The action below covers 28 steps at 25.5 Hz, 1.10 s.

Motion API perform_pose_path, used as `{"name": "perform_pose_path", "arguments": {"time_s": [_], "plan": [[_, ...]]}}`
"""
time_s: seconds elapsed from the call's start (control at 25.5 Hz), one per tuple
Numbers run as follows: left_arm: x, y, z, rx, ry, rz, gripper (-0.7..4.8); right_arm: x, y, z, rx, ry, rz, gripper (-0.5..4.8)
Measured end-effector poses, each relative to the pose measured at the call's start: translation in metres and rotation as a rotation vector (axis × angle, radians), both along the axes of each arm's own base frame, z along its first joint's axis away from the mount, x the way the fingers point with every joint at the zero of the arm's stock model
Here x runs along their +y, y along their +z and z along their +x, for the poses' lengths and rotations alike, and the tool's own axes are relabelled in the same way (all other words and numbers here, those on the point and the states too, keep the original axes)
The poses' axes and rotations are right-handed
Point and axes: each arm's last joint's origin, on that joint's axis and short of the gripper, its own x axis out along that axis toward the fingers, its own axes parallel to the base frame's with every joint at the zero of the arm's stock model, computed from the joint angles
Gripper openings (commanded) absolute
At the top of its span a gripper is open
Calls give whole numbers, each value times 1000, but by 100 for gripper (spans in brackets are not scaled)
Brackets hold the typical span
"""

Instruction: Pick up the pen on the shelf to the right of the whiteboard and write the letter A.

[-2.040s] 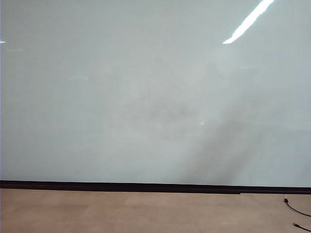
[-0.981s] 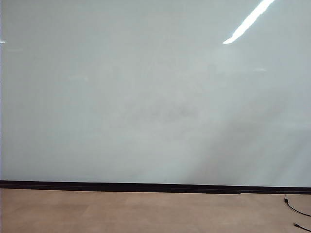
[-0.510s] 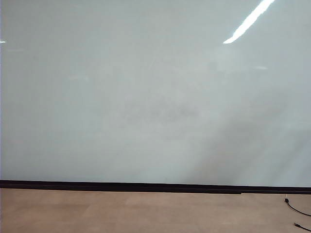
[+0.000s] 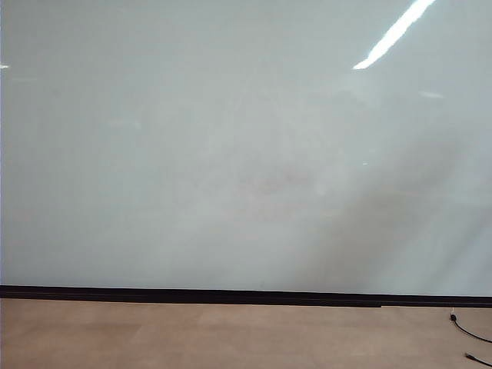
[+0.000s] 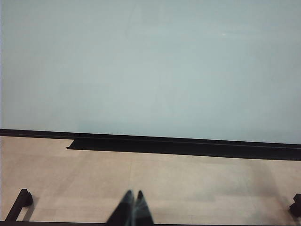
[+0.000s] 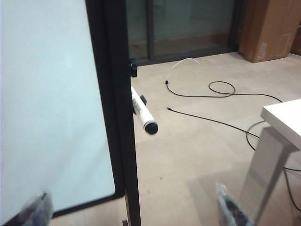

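Observation:
The whiteboard fills the exterior view above a thin black strip; neither gripper shows there. In the right wrist view the pen, white with a black cap, sticks out from a small black shelf clip on the board's black side frame. My right gripper is open wide and empty, some way short of the pen, one fingertip before the board and the other over the floor. My left gripper is shut and empty, above the floor in front of the whiteboard. The letter A is out of view.
Black cables and a white cord trail over the tan floor right of the board. A white table stands near the right gripper, with a cardboard box farther back. A black stand foot and a cable end lie on the floor.
Only the faint grey shading and small glints on the board's right half have shifted. No arm has come into the exterior view.

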Motion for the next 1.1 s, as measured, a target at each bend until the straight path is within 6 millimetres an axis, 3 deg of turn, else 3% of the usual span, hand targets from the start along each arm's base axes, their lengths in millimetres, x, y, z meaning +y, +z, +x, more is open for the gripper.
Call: {"name": "perform_pose_path", "arguments": {"time_s": [0.43, 0.67, 0.75, 1.1], "plan": [[0, 0, 0, 0, 0, 0, -4, -36, -6, 25, -69, 118, -258, 479], [0, 0, 0, 0, 0, 0, -4, -58, -39, 42, -86, 135, -167, 479], [0, 0, 0, 0, 0, 0, -4, -67, -51, 57, -88, 167, -115, 479], [0, 0, 0, 0, 0, 0, -5, -89, -58, 102, -104, 318, -77, 479]]}}
